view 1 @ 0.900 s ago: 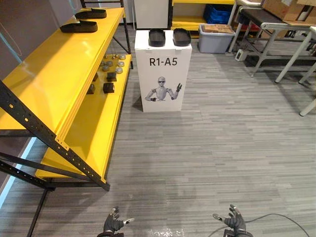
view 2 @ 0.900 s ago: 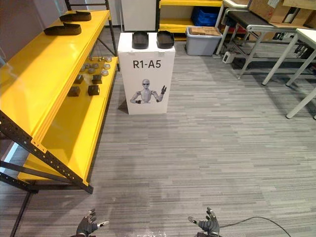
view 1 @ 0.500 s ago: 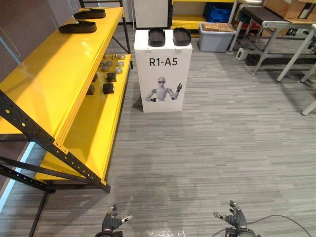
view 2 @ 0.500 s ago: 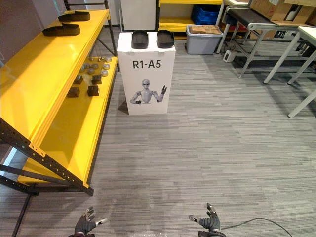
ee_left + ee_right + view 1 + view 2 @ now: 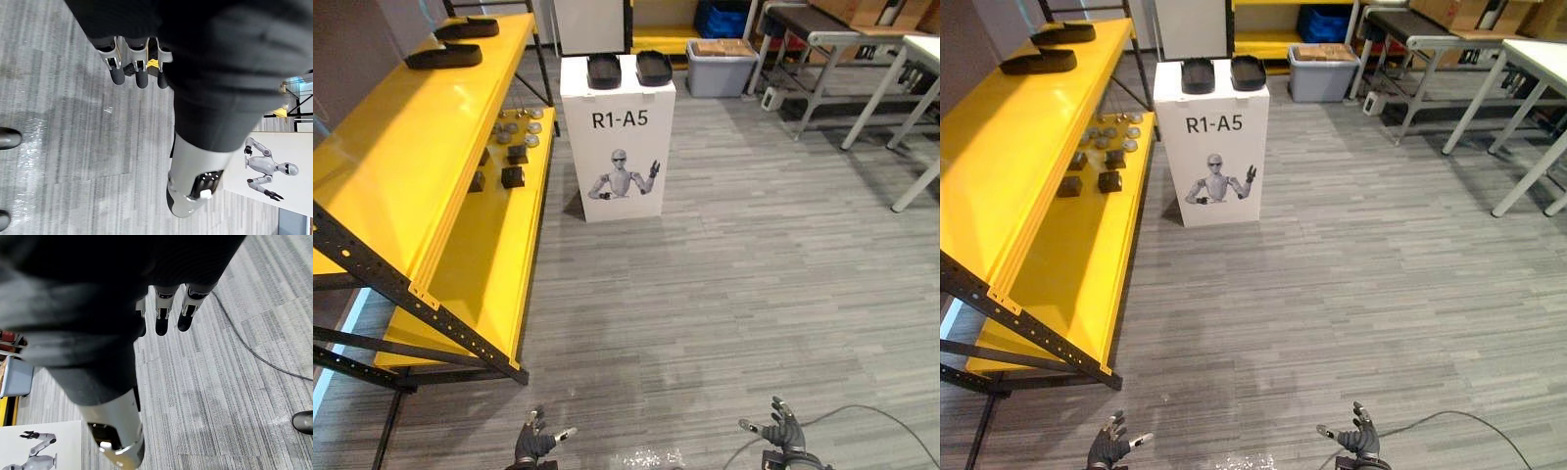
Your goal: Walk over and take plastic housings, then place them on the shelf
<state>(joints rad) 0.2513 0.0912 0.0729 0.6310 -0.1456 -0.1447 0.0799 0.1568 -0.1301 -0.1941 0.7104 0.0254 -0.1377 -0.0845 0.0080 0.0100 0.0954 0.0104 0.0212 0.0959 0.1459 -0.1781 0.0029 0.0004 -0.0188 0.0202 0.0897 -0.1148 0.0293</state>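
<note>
The left hand and right hand hang low and nearest, their fingers loosely spread and holding nothing. Well beyond them, two black plastic housings lie side by side on the white box. Two more rest at the far end of the yellow shelf on the left.

Housings atop box (shelf to its L).
</note>
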